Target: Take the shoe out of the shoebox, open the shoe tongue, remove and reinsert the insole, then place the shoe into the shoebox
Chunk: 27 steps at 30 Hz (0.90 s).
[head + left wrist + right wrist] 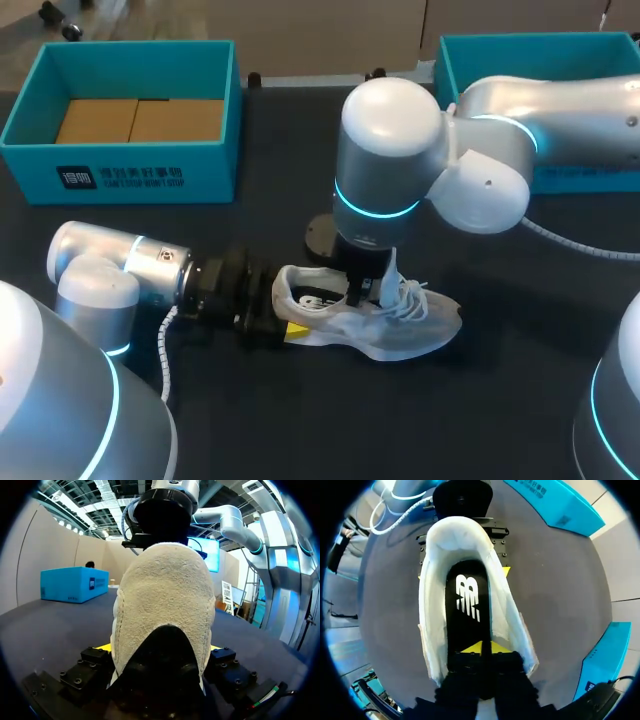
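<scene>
One shoebox: the teal shoebox [120,165] sits in the upper left of the frame, with brown cardboard [140,120] on its floor.
Left arm: it comes in from the lower left and lies low over the desk [480,400].
Left end effector [290,328]: it grips the heel of the shoe, with a yellow tip pressed on each side.
Shoe [410,330]: white, standing on its sole in the lower middle of the frame, outside both boxes, heel to the left and toe to the right. Its laces [410,295] are loose.
Insole [467,605]: black, lying inside the shoe.
Right end effector [482,647]: it points down into the shoe opening, fingers closed together with their tips over the insole. I cannot tell whether they pinch it.
Right arm: it comes in from the right edge.
Second box [480,45]: teal, in the upper right, partly behind the right arm.
</scene>
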Each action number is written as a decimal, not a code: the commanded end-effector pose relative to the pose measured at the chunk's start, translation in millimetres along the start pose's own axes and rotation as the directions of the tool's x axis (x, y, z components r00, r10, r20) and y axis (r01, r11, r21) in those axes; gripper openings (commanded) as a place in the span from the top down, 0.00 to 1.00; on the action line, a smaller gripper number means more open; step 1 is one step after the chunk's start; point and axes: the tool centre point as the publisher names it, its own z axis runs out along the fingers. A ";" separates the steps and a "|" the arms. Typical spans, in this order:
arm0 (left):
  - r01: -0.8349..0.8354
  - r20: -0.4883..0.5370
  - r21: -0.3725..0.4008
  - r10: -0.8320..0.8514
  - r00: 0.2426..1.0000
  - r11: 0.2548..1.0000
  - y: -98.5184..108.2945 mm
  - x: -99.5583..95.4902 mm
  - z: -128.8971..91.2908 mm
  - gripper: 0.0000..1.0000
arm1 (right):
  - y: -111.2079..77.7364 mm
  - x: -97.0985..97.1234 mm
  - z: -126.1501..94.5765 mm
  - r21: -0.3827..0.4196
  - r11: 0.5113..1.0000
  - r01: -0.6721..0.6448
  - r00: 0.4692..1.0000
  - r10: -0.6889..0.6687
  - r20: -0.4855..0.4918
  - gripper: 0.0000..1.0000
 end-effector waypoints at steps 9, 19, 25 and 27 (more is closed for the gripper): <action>0.000 0.001 0.000 0.000 1.000 1.000 2.0 -1.1 0.0 1.00 | -2.2 -0.7 15.1 -0.004 1.000 0.008 0.999 -0.008 -0.048 0.62; 0.000 0.001 0.000 0.000 1.000 1.000 2.0 -1.1 0.0 1.00 | 2.4 9.0 31.4 -0.005 1.000 0.016 0.994 -0.016 -0.107 0.54; 0.000 0.001 0.000 0.000 1.000 1.000 2.0 -1.1 0.0 1.00 | 2.8 20.4 38.2 0.018 1.000 0.003 0.983 0.001 -0.184 0.60; 0.000 0.001 0.000 0.000 1.000 1.000 2.0 -1.1 0.0 1.00 | 2.8 27.8 38.1 0.017 1.000 0.008 0.978 -0.004 -0.207 0.62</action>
